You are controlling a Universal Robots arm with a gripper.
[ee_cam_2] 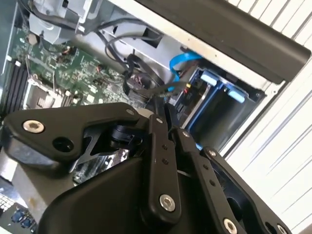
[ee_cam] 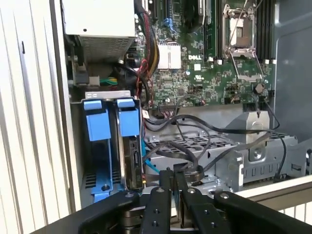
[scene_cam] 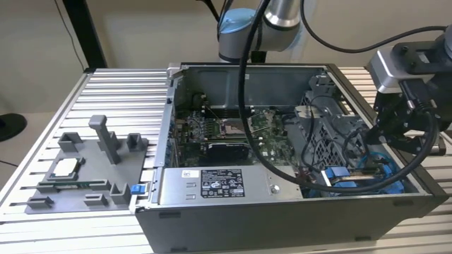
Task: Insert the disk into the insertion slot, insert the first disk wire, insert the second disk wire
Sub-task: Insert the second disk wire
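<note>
The disk stands edge-on in its blue frame, seated inside the insertion slot, a grey bay at the corner of the open case. A second blue frame sits beside it. My gripper hovers just off the bay with its black fingers pressed together, shut. A loop of black wires lies right at the tips; I cannot tell whether one is pinched. In the exterior view the bay's blue clips show at the case's near corner on the exterior view's right.
A silver power-supply box lies along the case's front wall. The green motherboard fills the case floor. A grey drive cage with cables sits beside the bay. A blue cable curves above it. A grey parts fixture rests on the ribbed table.
</note>
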